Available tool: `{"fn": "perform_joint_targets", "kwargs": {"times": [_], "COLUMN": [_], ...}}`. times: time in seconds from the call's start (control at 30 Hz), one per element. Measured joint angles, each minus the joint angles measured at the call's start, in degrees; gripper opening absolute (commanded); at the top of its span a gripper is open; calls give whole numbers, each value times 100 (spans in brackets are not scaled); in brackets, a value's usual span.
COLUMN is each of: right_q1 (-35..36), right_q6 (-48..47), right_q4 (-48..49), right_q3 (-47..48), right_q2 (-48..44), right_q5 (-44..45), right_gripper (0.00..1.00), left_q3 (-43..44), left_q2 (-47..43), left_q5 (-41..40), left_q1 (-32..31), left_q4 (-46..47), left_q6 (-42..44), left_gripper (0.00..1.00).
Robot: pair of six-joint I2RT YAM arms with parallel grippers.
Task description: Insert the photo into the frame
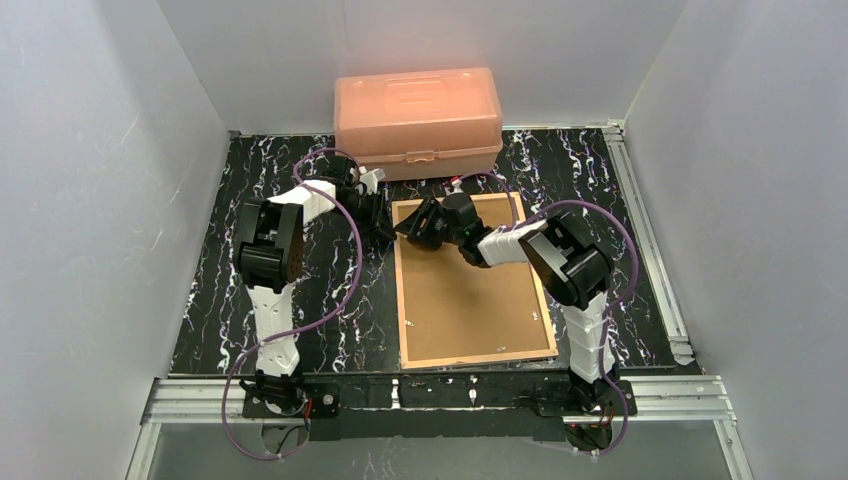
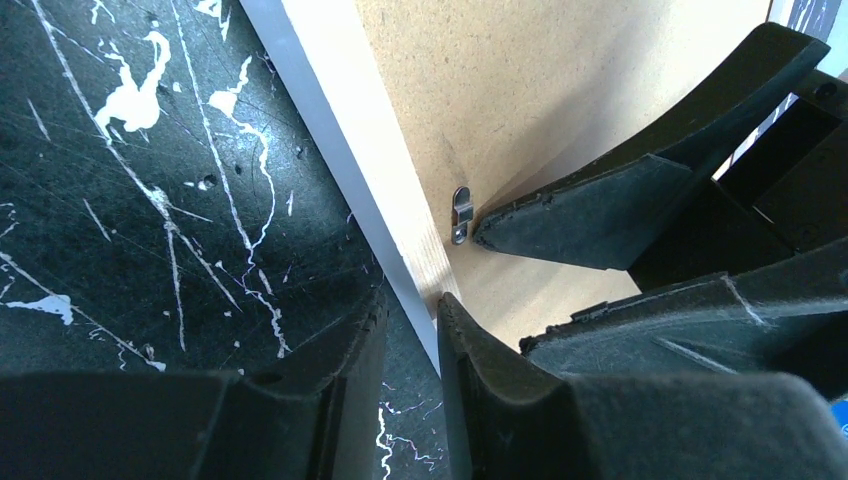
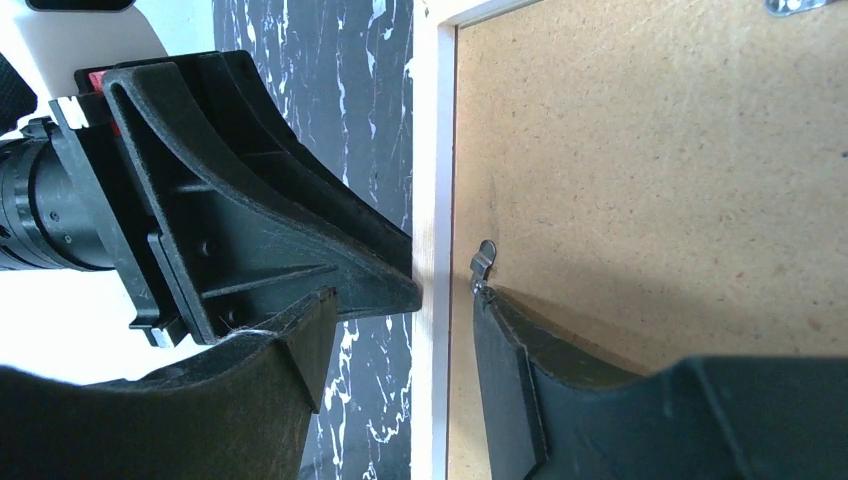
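Looking across, the frame (image 1: pixel 480 357) lies back-up on the desk (image 1: pixel 210 300), long side running away from the arms, backing board (image 1: pixel 470 290) in it; no photo showing. Further up, the right gripper (image 3: pixel 405 297) sits open astride the left rail, inner fingertip (image 3: pixel 492 312) right against the little metal tab (image 3: pixel 483 262). Just opposite, the left gripper (image 2: pixel 412 320) straddles that rail, jaws narrow, can't tell if pinching. Right one's closer to the tab.
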Motion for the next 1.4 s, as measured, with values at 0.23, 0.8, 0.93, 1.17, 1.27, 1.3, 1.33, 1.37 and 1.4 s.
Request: {"fn": "perform_joint_targets", "kwargs": {"times": [0.23, 0.8, 0.93, 1.17, 1.27, 1.3, 1.33, 1.37, 1.4], "right_q1": [0, 63, 66, 70, 105, 109, 114, 114, 111], "right_q6": [0, 20, 31, 66, 79, 85, 85, 90, 90], "right_q4": [-2, 13, 11, 11, 52, 98, 155, 201, 214], "right_q3": [2, 48, 55, 70, 188, 236, 260, 260, 260], "right_q2": [28, 81, 83, 101, 205, 262, 297, 315, 317], "right_q5": [22, 63, 63, 61, 66, 61, 57, 31, 11], "right_gripper": [60, 60, 59, 59, 60, 60, 60, 60, 60], "left_q3": [0, -50, -50, -50, -50, -50, -50, -50, -50], "left_q2": [0, 0, 0, 0, -2, -4, -7, -13, -17], "left_q5": [7, 63, 68, 85, 90, 90, 87, 90, 90], "left_q1": [0, 17, 31, 33, 37, 37, 39, 44, 50], "left_q4": [9, 83, 85, 85, 85, 85, 83, 83, 81], "left_q6": [4, 44, 61, 87, 98, 103, 103, 109, 111], "left_gripper": [22, 20, 19, 19, 18, 18, 18, 18, 18]}}
